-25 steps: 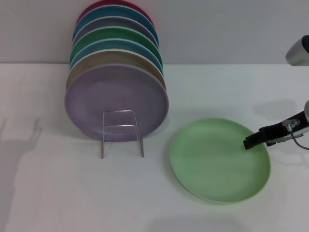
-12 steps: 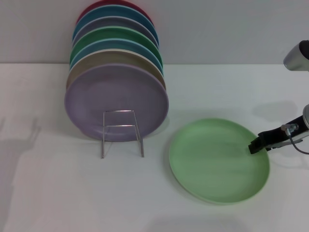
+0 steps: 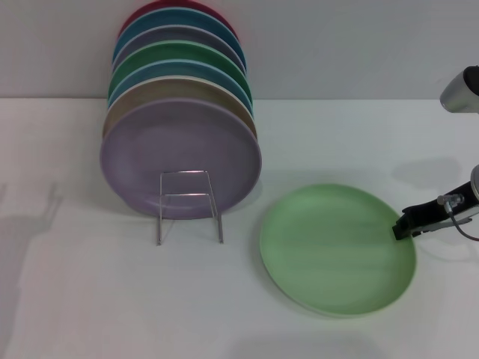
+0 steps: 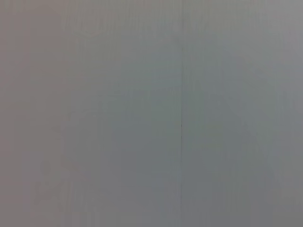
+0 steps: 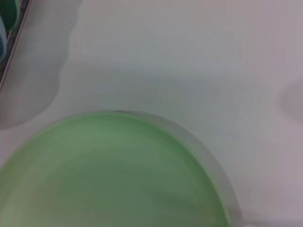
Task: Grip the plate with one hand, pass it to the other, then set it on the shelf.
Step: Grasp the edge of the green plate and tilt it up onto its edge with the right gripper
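Note:
The light mint-green plate [image 3: 337, 248] lies flat on the white table, right of the middle; it also fills the lower part of the right wrist view [image 5: 113, 175]. My right gripper [image 3: 400, 226] reaches in from the right and sits low at the plate's right rim. The shelf, a thin silver wire rack [image 3: 188, 203] with a small front loop, stands to the left of the plate. My left gripper is out of view; the left wrist view shows only a plain grey surface.
Several plates stand on edge in the rack, a lilac plate [image 3: 181, 153] at the front and a darker green plate [image 3: 179, 54] farther back. A grey wall [image 3: 359, 45] runs behind the white table [image 3: 90, 299].
My right gripper has drawn back to the right, from over the plate's inner right part to its right rim. The plate has shifted slightly to the left.

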You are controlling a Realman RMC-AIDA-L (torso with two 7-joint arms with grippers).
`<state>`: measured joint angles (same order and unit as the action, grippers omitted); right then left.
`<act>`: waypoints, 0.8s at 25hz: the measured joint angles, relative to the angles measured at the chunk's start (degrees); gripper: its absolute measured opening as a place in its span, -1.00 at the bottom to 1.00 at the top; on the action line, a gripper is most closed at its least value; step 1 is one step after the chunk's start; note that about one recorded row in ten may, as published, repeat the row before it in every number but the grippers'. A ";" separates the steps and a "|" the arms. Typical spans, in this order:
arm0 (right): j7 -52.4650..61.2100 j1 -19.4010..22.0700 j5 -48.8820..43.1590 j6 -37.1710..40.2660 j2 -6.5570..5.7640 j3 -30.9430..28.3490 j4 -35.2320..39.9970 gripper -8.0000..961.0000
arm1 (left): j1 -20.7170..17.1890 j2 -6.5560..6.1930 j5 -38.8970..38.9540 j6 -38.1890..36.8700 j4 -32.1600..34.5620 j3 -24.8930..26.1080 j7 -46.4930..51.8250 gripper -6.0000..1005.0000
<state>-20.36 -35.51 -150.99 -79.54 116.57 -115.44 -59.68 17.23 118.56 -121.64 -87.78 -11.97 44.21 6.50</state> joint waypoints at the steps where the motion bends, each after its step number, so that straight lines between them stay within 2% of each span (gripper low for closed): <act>1: 0.00 0.00 0.00 0.00 0.02 0.01 0.03 -0.66 | 0.00 0.00 0.00 -0.05 0.00 0.00 0.00 0.71; 19: -1.16 0.18 -0.01 1.53 0.15 0.03 1.38 -0.66 | -0.08 0.00 0.00 -0.61 0.19 0.00 0.00 0.71; 20: -1.38 0.19 -0.02 1.59 0.15 0.03 1.42 -0.73 | -0.10 0.00 0.00 -0.64 0.20 0.00 0.00 0.71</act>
<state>-21.74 -35.32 -151.01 -77.95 116.72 -115.40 -58.25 17.13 118.56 -121.64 -88.42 -11.77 44.20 6.50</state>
